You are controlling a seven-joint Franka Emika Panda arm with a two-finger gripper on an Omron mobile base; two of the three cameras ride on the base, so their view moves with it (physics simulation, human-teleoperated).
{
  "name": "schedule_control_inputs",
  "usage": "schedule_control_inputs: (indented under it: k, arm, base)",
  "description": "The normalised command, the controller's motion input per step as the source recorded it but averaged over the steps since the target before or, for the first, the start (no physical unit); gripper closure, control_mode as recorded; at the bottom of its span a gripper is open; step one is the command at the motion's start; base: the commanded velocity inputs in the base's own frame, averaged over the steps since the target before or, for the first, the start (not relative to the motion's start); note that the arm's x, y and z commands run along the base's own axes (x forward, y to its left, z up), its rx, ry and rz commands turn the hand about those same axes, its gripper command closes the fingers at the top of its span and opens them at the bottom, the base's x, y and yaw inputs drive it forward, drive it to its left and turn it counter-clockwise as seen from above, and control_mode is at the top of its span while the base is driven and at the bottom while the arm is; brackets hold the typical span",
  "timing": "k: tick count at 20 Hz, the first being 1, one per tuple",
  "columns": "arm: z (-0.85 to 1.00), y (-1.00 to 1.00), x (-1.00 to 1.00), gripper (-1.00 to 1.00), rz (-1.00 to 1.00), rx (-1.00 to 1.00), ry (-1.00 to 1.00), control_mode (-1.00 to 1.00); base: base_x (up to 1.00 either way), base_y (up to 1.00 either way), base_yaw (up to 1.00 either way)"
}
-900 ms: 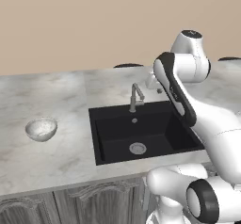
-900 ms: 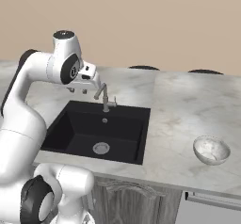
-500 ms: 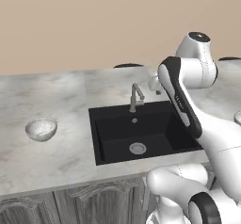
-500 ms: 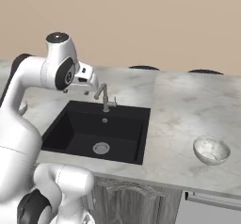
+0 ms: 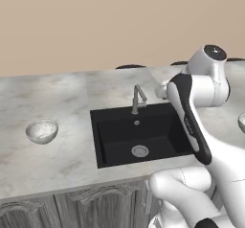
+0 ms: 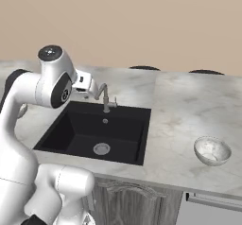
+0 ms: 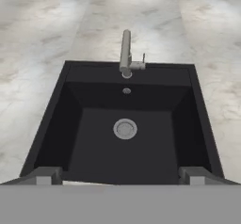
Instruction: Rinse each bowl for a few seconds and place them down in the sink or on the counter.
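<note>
One speckled bowl [image 5: 42,130] stands on the counter [image 5: 62,161] left of the black sink [image 5: 112,143]. In the right base view another bowl [image 6: 212,150] rests on the counter [image 6: 182,103] right of the sink [image 6: 78,130]; its rim [image 5: 241,121] also peeks in at the right edge of the left base view. My gripper [image 7: 120,177] hangs above the sink's near edge, open, with nothing between its fingertips [image 7: 47,176]. It looks down at the basin [image 7: 61,124], the drain [image 7: 125,128] and the faucet [image 7: 126,53]. My hand [image 6: 84,81] sits well in front of the faucet [image 6: 106,99].
The faucet [image 5: 138,98] rises at the sink's back rim, across the basin from my hand. My white arm [image 5: 191,112] arches over the sink's right side. Dark round shapes [image 6: 144,68] lie along the back of the counter by the beige wall.
The arm's upper joint has swung a little away from the sink and dropped slightly. Both bowls stay where they were.
</note>
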Motion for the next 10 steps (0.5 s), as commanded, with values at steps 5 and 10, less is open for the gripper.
schedule_control_inputs:
  k: [5, 10]
  arm:
    - [-0.05, -0.06, -0.01, -1.0, 0.01, 0.0, -0.1, -1.0]
    - [-0.07, -0.11, 0.0, -1.0, 0.03, 0.0, -0.08, -1.0]
  base:
    - [0.0, 0.0, 0.0]
    - [0.0, 0.0, 0.0]
